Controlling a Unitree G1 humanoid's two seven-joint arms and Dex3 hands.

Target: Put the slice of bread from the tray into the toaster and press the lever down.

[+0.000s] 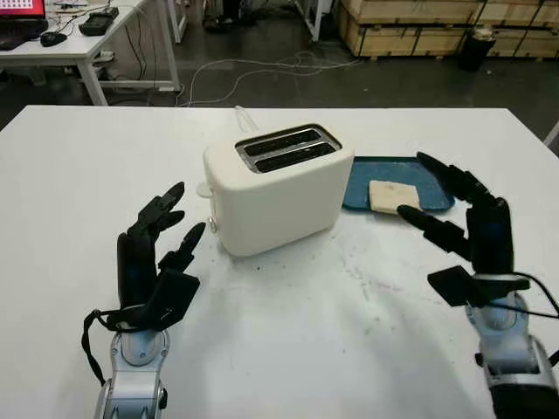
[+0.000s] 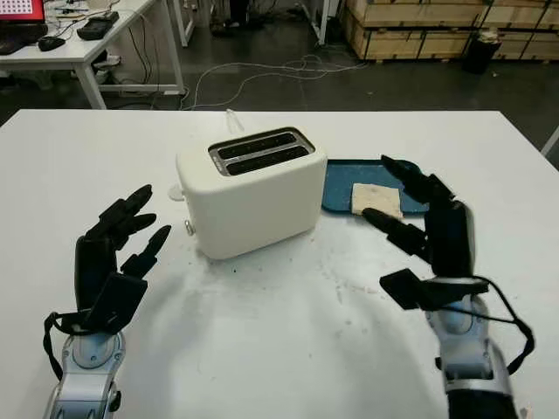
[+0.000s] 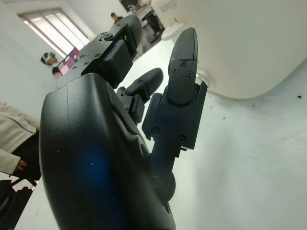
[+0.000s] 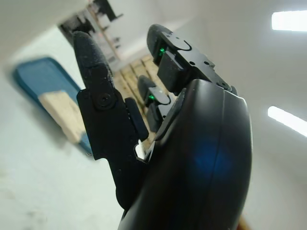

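Note:
A cream two-slot toaster [image 1: 275,188] stands mid-table, both slots empty, its lever knob [image 1: 212,225] on the left end face. Right of it lies a blue tray [image 1: 384,168] holding one pale slice of bread [image 1: 393,195]. My right hand [image 1: 450,209] is open, raised just in front of and right of the tray, its fingertips [image 1: 410,214] close to the slice without touching it. My left hand [image 1: 166,231] is open, held upright left of the toaster, a short way from the lever. The bread [image 4: 64,115] on the tray [image 4: 41,76] lies beyond my right fingers.
The white table [image 1: 306,349] stretches wide around both hands. Beyond its far edge are a dark floor with cables [image 1: 262,70], a desk [image 1: 79,39] at the back left and wooden pallets [image 1: 437,26] at the back right.

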